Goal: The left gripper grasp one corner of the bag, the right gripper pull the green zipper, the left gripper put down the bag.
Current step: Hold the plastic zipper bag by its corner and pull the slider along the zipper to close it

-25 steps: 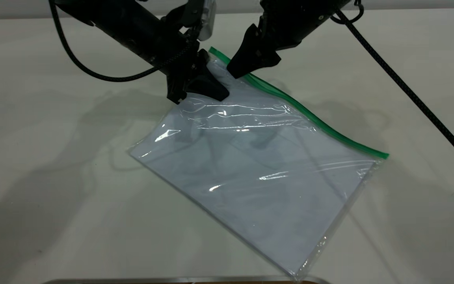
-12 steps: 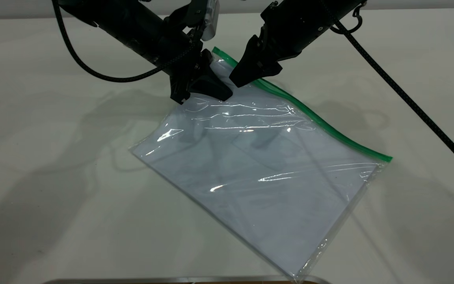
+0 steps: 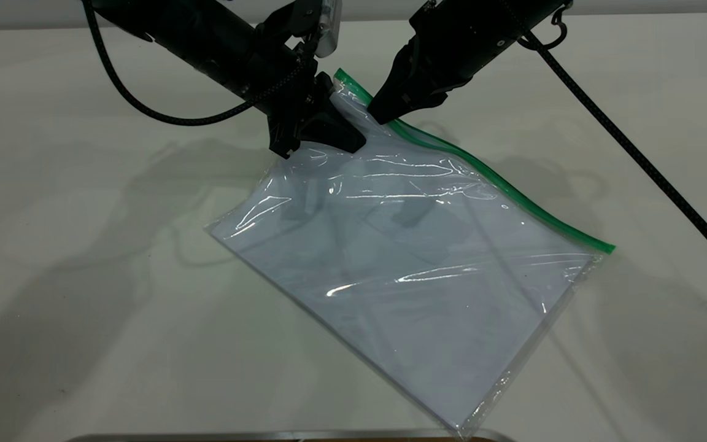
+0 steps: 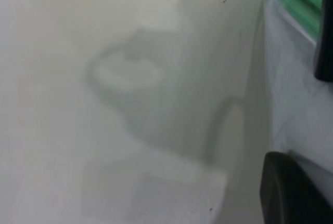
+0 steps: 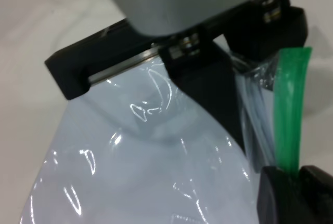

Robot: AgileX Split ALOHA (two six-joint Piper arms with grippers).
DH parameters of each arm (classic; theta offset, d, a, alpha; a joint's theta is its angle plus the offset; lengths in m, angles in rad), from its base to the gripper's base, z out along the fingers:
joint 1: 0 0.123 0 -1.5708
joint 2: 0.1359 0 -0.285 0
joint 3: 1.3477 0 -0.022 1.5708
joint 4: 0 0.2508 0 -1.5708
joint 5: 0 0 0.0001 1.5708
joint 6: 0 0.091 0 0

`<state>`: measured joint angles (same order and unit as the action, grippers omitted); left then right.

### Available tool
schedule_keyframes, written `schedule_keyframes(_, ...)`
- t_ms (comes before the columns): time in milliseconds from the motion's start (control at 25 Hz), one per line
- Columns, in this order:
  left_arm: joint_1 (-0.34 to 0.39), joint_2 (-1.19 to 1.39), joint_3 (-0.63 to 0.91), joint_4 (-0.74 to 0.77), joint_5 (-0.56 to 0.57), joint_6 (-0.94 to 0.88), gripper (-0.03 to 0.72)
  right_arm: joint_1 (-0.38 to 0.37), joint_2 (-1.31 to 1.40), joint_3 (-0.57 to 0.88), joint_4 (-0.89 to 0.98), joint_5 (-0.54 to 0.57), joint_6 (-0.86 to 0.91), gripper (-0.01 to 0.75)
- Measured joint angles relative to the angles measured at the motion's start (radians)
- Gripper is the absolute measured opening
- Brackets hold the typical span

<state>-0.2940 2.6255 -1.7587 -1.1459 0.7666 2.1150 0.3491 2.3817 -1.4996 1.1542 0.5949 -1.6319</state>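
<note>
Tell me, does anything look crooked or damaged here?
Nothing looks damaged. The bag lies askew on the table, its far corner lifted and crinkled where the left gripper pinches it. The right gripper sits at the green zipper there.

A pale counter under soft overhead light

The counter (image 3: pixel 71 294) is a plain off-white surface that fills nearly the whole exterior view, smooth and matte, with no pattern. Broad, soft grey shadows lie across it, heaviest at the near left and fainter at the right. Along the far edge a thin darker grey band (image 3: pixel 636 6) runs behind it. At the near edge a narrow curved metallic strip (image 3: pixel 206 438) shows, grey with a rounded end at the right.
</note>
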Motion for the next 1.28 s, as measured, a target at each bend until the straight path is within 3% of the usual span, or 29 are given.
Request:
schedule_keyframes(400,0.001,0.007,0.000,-0.076,-0.006,0.001,0.055,0.000,0.000,-0.002,-0.006,-0.026,0.016,0.038)
schedule_keyframes(680,0.000,0.011,0.000,-0.097,-0.003,0.001,0.055,0.000,-0.002,-0.008,-0.145,-0.060,0.123,0.037)
schedule_keyframes(920,0.006,0.012,0.000,-0.111,0.025,-0.012,0.055,-0.001,-0.004,-0.010,-0.261,-0.080,0.229,0.037)
schedule_keyframes(1280,0.039,0.012,0.000,-0.189,0.102,-0.030,0.055,-0.053,-0.010,-0.010,-0.246,-0.051,0.251,0.037)
